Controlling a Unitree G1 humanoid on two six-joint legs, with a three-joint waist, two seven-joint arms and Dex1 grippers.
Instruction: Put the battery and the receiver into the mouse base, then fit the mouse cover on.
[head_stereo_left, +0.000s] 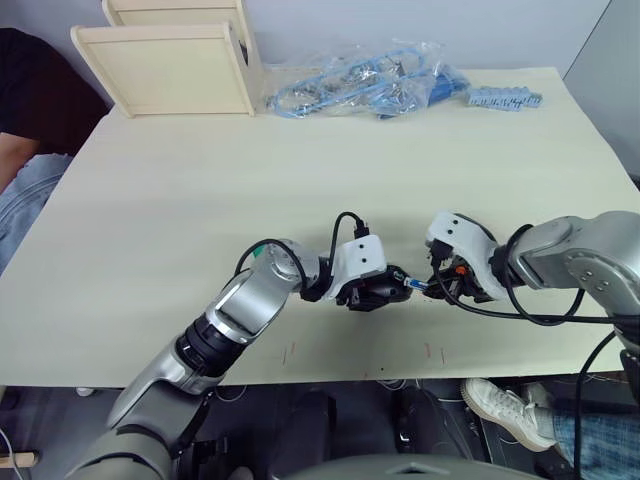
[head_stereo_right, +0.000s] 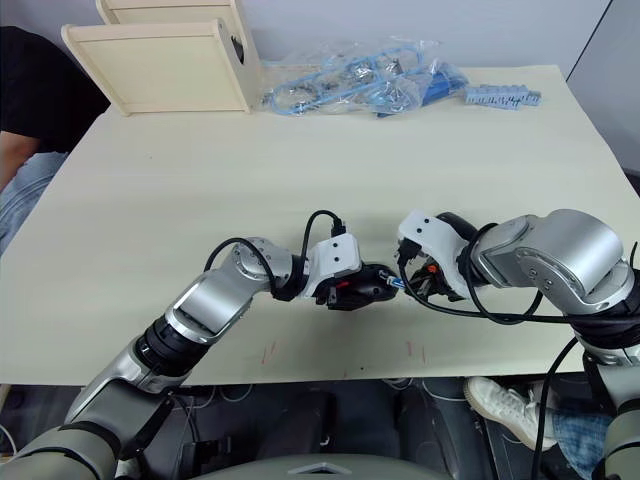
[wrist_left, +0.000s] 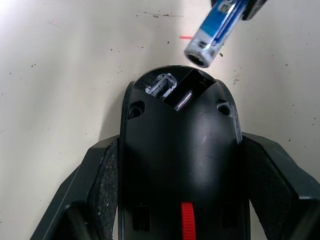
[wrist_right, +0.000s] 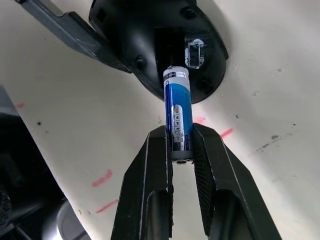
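Both grippers meet: right gripper (wrist_right: 181, 150) holds battery (wrist_right: 179, 117) at half-hidden mouse base (wrist_left: 180, 155).

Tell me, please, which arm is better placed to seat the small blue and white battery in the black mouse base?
The right. The right gripper already clamps the blue and white cylindrical battery, its tip at the open compartment of the black oval mouse base, which the left gripper is holding.

Pale table (head_stereo_left: 180, 230), wooden trays (head_stereo_left: 165, 65) at far edge, bagged blue cables (head_stereo_left: 360, 85), blue connector strip (head_stereo_left: 503, 97)
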